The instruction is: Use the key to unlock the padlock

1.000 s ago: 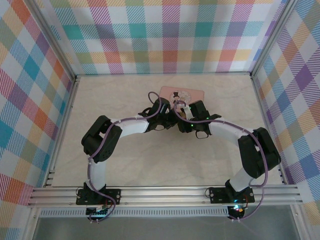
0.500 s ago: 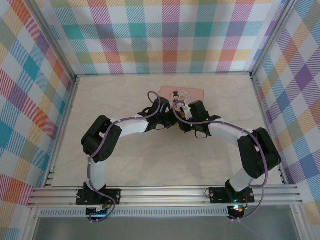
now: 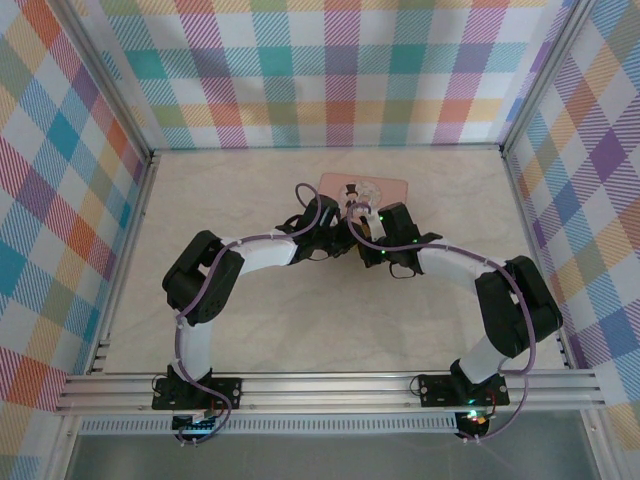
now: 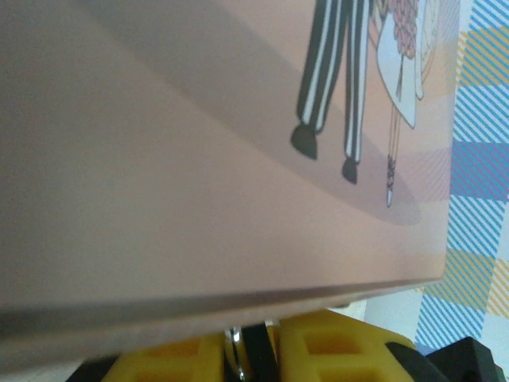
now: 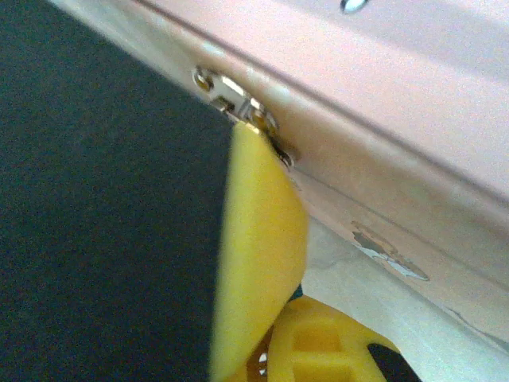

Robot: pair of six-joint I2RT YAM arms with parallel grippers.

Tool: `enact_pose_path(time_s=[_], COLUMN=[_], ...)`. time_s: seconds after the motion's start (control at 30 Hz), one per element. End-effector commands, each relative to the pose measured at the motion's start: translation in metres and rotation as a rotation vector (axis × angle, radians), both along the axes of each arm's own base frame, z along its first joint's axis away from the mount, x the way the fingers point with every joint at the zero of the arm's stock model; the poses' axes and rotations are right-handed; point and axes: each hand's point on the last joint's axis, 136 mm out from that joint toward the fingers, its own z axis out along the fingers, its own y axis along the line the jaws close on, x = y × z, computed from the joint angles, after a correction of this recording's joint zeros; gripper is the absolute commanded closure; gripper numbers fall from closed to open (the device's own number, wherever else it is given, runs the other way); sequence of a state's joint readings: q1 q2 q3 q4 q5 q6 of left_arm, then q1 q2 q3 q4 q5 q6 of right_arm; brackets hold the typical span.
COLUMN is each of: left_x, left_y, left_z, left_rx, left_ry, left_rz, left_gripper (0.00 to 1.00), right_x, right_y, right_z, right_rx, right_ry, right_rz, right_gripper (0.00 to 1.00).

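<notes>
While beside tin (image 4: 199, 159), left hand (image 4: 254, 348) opening

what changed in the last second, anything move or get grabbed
Very little. The right wrist seems to have rolled slightly: its green light, further back along the arm a second ago, now sits closer to the pink tin. The right gripper closed on something; nothing was visibly let go. The left arm and the tin stayed where they were.
</notes>
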State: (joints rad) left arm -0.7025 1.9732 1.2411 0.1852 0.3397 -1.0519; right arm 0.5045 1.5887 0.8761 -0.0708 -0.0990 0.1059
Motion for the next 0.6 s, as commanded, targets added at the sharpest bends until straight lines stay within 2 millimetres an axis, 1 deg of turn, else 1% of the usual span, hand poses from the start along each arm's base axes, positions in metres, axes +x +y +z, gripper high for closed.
enact_pose_path(time_s=[0.0, 0.17, 0.27, 0.4, 0.57], left_x=[-0.012, -0.015, -0.018, -0.020, -0.018], left_y=[-0.006, 0.005, 0.012, 0.023, 0.039], left_z=[0.017, 0.004, -0.005, -0.011, -0.006], left_rx=[-0.037, 0.011, 0.037, 0.063, 0.104], left_ry=[-0.018, -0.005, 0.011, 0.017, -0.007], left_rz=[-0.047, -0.024, -0.012, 0.008, 0.036], left_gripper=[0.68, 0.65, 0.62, 0.59, 0.58], right_x=[-0.003, -0.015, -0.020, -0.023, -0.024], right_y=[0.018, 0.017, 0.014, 0.013, 0.011], right_z=[0.004, -0.022, -0.033, -0.041, -0.043], right_rx=[0.100, 0.119, 0.114, 0.106, 0.100], right_ry=[0.010, 0.087, 0.112, 0.131, 0.135], right_rz=[0.029, 0.008, 0.003, 0.004, 0.003], right_gripper=[1.00, 1.00, 1.00, 1.00, 1.00])
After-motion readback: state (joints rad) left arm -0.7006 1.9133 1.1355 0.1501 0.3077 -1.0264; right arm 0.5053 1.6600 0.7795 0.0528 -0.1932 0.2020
